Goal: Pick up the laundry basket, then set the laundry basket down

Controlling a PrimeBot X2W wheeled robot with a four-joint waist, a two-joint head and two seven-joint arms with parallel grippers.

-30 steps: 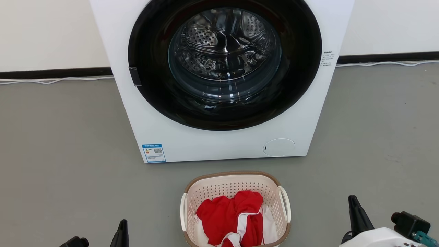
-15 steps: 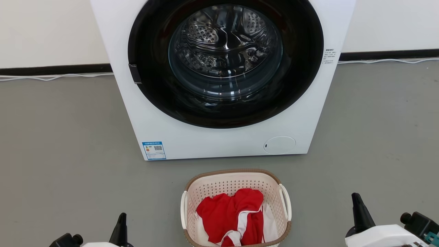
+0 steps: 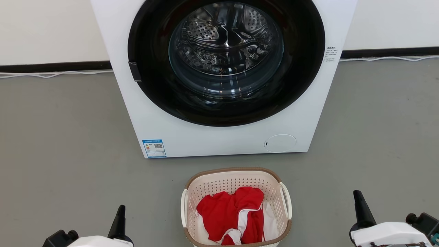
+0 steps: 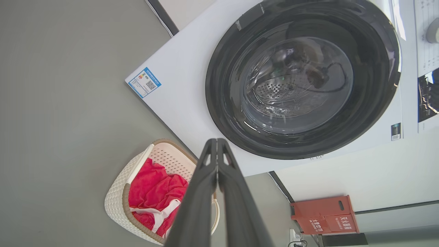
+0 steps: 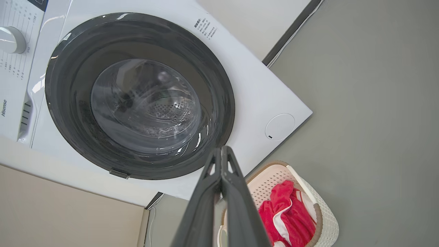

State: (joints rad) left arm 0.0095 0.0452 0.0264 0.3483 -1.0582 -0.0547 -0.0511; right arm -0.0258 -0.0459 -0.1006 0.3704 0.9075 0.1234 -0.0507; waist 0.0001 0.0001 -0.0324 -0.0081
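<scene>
The laundry basket (image 3: pixel 219 183) stands on the grey floor in front of the washing machine, cream-white and perforated with a brown rim and white loop handles at both sides. Red and white cloth (image 3: pixel 233 214) lies inside it. My left gripper (image 3: pixel 120 210) is shut and empty, well to the basket's left. On the far right my right gripper (image 3: pixel 357 195) is shut too, with nothing in it. In the left wrist view the basket (image 4: pixel 118 202) lies left of the shut fingers (image 4: pixel 209 161). The right wrist view has the basket (image 5: pixel 327 219) right of the shut fingers (image 5: pixel 221 161).
A big white washing machine (image 3: pixel 219 140) with a closed round dark door (image 3: pixel 226 61) stands just behind the basket. White cables (image 3: pixel 55 73) run along the wall's black skirting. A red box (image 4: pixel 324 214) stands by the wall in the left wrist view.
The head camera has tilted slightly, shifting the scene up. Both arms have come further into view at the bottom corners, the right gripper drifting outward. The basket has stayed in place.
</scene>
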